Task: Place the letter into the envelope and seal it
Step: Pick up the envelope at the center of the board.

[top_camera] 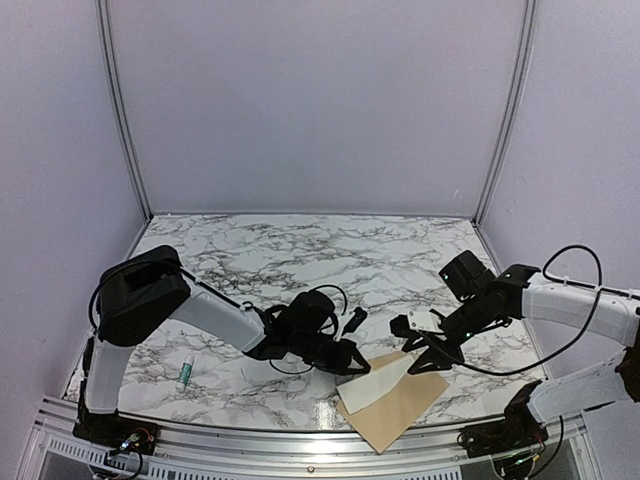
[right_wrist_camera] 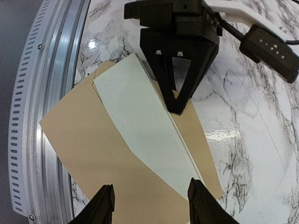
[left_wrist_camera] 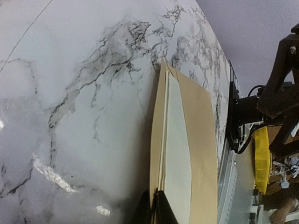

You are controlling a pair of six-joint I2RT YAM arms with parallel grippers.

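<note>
The tan envelope lies at the table's near edge, partly over the rail. The cream letter sits in it, with a long pale wedge showing. My left gripper is shut on the envelope's tan edge between its left and back corners. In the left wrist view the fingertips pinch that tan layer, right beside the letter's edge. My right gripper hovers open over the envelope's right end. In the right wrist view it is spread wide above the envelope and letter, touching neither.
A small white and green tube lies at the left near my left arm. An aluminium rail runs along the near edge and also shows in the right wrist view. Purple walls enclose the marble table.
</note>
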